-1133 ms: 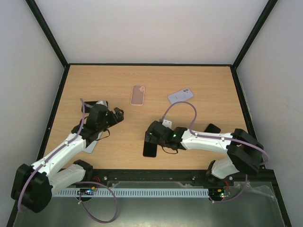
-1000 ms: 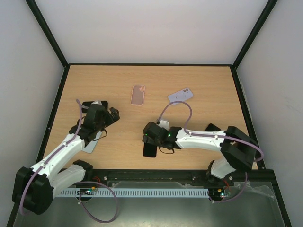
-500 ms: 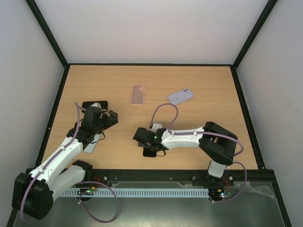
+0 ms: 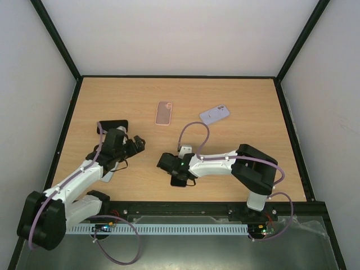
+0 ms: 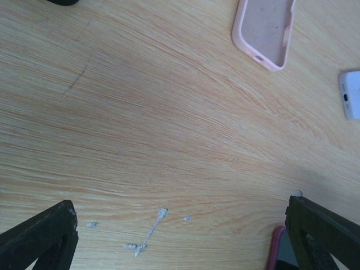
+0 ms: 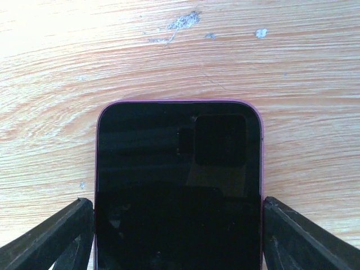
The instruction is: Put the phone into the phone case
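Top view of a wood table (image 4: 253,101) w/ two arms. The R gripper (image 6: 179,207) is low in centre frame, straddling the phone (image 6: 179,163), which lies flat, dark face up. Its fingers sit at both long edges; can't tell if it's truly clamped. The L gripper (image 5: 180,205), left of centre, is spread wide and holds nothing. The pink phone case (image 4: 163,113) lies upper centre, well apart from the phone, w/ a white case (image 4: 215,114) to its right.

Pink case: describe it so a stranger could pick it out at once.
Start at the wooden table and look at its far half. The pink case lies flat there, hollow side up and empty; the item beside it is pale lilac, and the phone nearer the front is black.
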Controlling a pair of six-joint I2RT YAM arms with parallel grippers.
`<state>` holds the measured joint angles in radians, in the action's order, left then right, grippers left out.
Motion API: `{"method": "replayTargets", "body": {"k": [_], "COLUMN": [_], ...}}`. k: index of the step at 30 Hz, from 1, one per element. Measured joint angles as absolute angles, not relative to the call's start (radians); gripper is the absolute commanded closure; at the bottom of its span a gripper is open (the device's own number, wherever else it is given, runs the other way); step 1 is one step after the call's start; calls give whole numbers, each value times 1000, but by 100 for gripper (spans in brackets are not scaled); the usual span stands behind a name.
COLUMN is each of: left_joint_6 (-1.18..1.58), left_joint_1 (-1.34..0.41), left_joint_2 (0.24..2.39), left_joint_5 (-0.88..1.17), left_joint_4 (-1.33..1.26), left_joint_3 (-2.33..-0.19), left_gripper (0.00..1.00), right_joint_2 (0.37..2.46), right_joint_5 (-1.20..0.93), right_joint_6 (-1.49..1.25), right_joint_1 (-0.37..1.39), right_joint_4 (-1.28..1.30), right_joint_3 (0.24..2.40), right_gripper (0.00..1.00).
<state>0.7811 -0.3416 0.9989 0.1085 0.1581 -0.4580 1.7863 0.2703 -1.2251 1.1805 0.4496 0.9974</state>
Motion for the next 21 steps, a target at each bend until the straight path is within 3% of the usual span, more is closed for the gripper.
{"method": "replayTargets", "body": {"k": [7, 15, 21], "left_joint_6": [764, 745, 723], "left_joint_1": [-335, -335, -335], "left_joint_2": [1216, 1475, 1682], "left_joint_5": [94, 30, -4], "left_joint_4": [104, -25, -71], "left_joint_3": [-541, -738, -915], "left_gripper": [7, 32, 41], "right_joint_2": [1760, 1643, 1578], "right_joint_5": [292, 301, 314], "right_joint_6": [-1188, -1124, -1087], "right_joint_1": [1163, 1076, 1032], "right_joint_4": [425, 421, 442], "right_joint_3": [953, 826, 768], "right_gripper": [27, 27, 27]}}
